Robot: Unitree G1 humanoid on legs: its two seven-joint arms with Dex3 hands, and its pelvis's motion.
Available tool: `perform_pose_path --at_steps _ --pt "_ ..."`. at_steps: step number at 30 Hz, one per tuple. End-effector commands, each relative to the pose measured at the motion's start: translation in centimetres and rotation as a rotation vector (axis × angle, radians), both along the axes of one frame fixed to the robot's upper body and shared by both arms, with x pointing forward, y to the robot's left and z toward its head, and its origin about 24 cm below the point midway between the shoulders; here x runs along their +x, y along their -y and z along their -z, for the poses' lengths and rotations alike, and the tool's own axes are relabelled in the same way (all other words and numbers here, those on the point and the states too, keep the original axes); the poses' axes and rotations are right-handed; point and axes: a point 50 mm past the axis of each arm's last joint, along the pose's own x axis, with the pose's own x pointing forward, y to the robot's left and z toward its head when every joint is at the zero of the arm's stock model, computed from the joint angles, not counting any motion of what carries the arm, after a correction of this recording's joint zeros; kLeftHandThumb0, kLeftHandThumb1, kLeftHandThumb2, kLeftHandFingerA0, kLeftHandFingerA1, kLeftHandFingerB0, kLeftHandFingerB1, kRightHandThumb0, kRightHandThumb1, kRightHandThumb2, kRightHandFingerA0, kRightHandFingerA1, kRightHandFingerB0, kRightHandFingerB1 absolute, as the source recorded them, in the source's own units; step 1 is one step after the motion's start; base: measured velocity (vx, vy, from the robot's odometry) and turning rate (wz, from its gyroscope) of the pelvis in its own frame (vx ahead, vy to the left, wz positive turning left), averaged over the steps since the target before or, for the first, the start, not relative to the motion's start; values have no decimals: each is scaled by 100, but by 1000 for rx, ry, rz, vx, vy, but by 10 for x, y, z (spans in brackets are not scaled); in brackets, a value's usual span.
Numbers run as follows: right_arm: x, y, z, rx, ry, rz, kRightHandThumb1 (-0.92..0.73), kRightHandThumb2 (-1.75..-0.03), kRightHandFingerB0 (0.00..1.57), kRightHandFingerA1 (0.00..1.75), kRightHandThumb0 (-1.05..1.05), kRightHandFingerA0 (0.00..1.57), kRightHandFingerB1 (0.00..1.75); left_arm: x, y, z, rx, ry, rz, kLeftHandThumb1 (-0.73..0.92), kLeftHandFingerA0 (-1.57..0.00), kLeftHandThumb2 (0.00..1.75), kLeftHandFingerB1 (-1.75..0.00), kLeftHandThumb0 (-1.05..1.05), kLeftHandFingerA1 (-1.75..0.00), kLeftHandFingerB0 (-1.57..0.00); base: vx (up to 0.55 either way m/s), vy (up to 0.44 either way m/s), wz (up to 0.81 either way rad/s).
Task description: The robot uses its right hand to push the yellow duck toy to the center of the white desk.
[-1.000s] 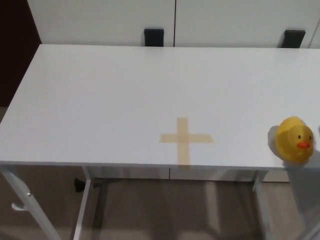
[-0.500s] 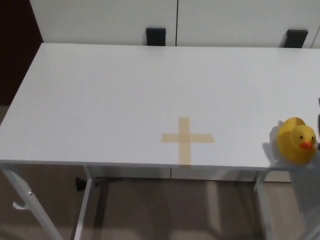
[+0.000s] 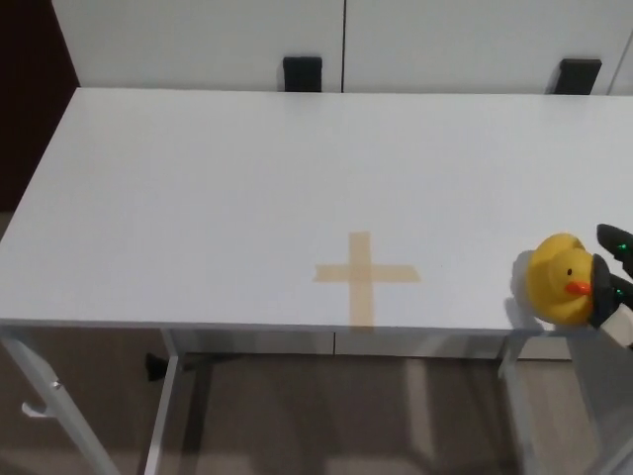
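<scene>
right hand (image 3: pixel 614 272): mostly cut off by right edge, grip unreadable | yellow duck toy (image 3: pixel 557 280): right side hidden behind fingers

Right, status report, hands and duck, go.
Right hand at the desk's right edge, against the yellow duck; fingers unclear. Left hand not in view. Duck near the front right corner, short of the tape cross. Path to centre clear.

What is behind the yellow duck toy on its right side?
The right robot hand, dark, sits against the yellow duck toy; most of it is cut off by the picture edge.
</scene>
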Motion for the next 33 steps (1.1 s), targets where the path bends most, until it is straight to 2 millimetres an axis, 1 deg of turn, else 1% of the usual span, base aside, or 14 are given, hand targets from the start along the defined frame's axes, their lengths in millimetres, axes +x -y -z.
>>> perform_pose_path --at_steps 1,3,6,10,13,14,18,23,24,29,30,31,32,33 --pt "0 -12 3 18 7 7 -91 -80 15 50 -85 30 38 -1 -3 -3 15 11 27 57 -84 81 -96 -13 -84 -86 0 0 0" --pt "1 -16 2 27 20 6 -91 -80 15 50 -85 30 38 -1 -3 -3 13 11 26 57 -84 81 -96 -13 -84 -86 0 0 0" --pt "4 -33 3 93 41 15 -92 -80 19 52 -81 30 39 -2 -2 -2 10 15 16 60 -86 76 -96 -16 -87 -85 0 0 0" --pt "3 -37 5 105 43 26 -92 -78 21 52 -84 30 39 -4 1 1 3 15 8 62 -87 74 -98 -18 -88 -86 0 0 0" --pt "2 -41 6 112 44 29 -92 -78 21 52 -84 30 39 -5 1 1 -1 14 5 62 -87 74 -98 -18 -88 -86 0 0 0" --pt "3 -45 6 114 44 36 -92 -78 27 51 -83 34 38 -5 1 1 -2 13 12 59 -84 79 -98 -16 -86 -85 0 0 0" --pt "5 -57 7 109 42 47 -92 -79 22 49 -82 31 39 -5 2 2 -4 8 23 58 -85 78 -99 -16 -86 -87 0 0 0" --pt "9 -72 5 117 50 28 -92 -80 28 50 -78 31 39 -6 3 3 0 -6 36 59 -84 80 -94 -15 -84 -82 0 0 0" --pt "10 -78 4 124 50 26 -92 -75 27 53 -79 30 43 -5 4 3 -6 -4 28 59 -87 77 -99 -17 -88 -87 0 0 0" --pt "11 -86 5 132 55 24 -92 -75 25 54 -81 29 45 -5 5 4 -9 3 31 61 -83 80 -98 -16 -86 -85 0 0 0" --pt "11 -87 5 135 53 29 -92 -84 30 56 -85 28 51 -5 5 4 -10 1 32 60 -85 78 -99 -16 -87 -87 0 0 0" --pt "11 -89 6 139 49 36 -92 -84 30 56 -85 28 51 -5 6 5 -12 -2 32 60 -85 78 -99 -16 -87 -87 0 0 0" --pt "11 -94 7 177 45 59 -92 -74 34 56 -79 27 56 -4 7 5 -12 -3 33 60 -86 78 -97 -16 -87 -86 0 0 0" --pt "11 -98 7 204 42 75 -92 -74 34 56 -79 27 56 -4 7 5 -12 -3 34 60 -86 78 -97 -16 -87 -86 0 0 0"
